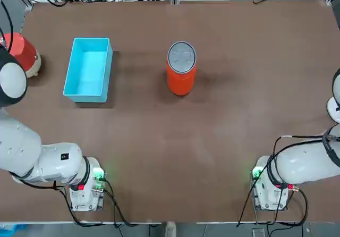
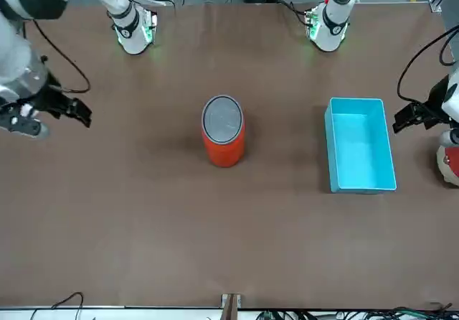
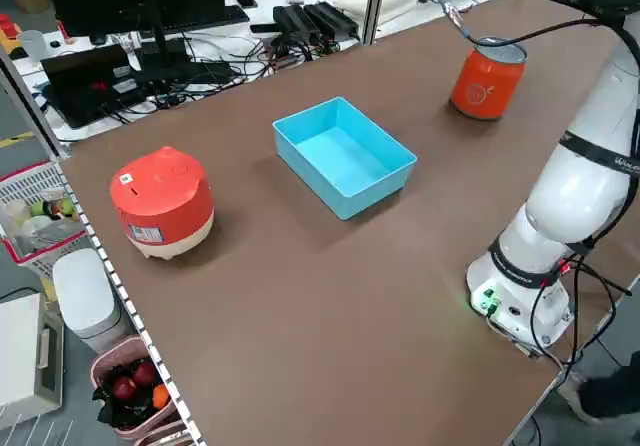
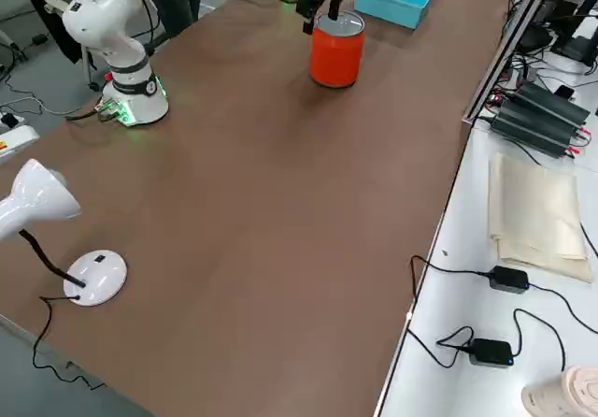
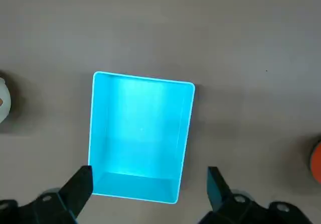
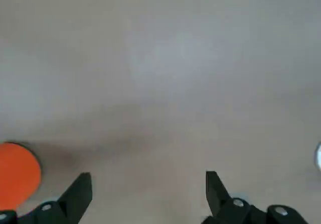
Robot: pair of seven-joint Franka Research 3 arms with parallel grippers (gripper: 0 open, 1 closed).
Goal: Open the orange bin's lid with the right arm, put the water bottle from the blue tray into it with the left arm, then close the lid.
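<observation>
The orange bin (image 1: 180, 72) stands upright in the middle of the table, its round grey lid (image 1: 181, 55) lying flat and shut on top. To its left sits the blue tray (image 1: 88, 68), whose inside shows only bare blue floor. The water bottle is out of view. My left gripper (image 5: 149, 189) hangs open high above the tray's near end, close to the table's left edge (image 2: 410, 115). Off to the bin's right, my right gripper (image 6: 148, 189) is open above bare table with nothing between its fingers (image 2: 68, 110). The bin (image 6: 17, 174) shows at the edge of the right wrist view.
A red-and-white rounded object (image 1: 22, 53) sits at the far left, beyond the tray. A white desk lamp (image 4: 56, 230) stands at the table's right edge near the right arm's base (image 1: 270, 189). Cables run along the far edge.
</observation>
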